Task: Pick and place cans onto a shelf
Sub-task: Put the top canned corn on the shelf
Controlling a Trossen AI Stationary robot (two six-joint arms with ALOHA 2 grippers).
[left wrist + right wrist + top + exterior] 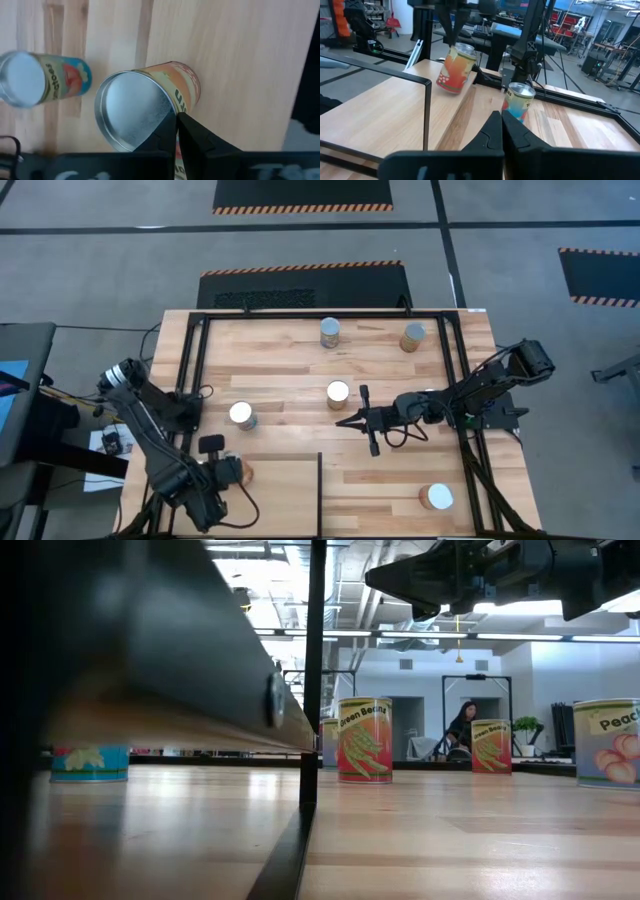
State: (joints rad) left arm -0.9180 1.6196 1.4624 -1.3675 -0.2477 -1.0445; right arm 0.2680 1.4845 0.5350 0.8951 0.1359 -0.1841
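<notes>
My left gripper (232, 473) at the table's near left is shut on a can (150, 107) with a silver top and an orange label. The can hangs over the left part of the pale plywood shelf (285, 495), and the right wrist view shows this can (454, 67) tilted in the air. My right gripper (345, 420) waits mid-table, shut and level, pointing toward the table's left edge and touching nothing. Other cans stand upright on their bases: a blue-labelled one (30, 77) (242, 415) and one (338, 393) beside my right gripper. My left gripper pinches the can's top rim (172, 107) between its two fingers, at one side of the round top. The fingers come from above, pointing down. The can hangs below them, tilted and lifted clear of the wood (454, 67).
More cans stand at the far edge (330, 332) (413, 337) and near right (436, 497). A black frame (320, 490) runs along the shelf's right side and around the table. In the low view a green-beans can (365, 740) and a peaches can (610, 740) stand upright.
</notes>
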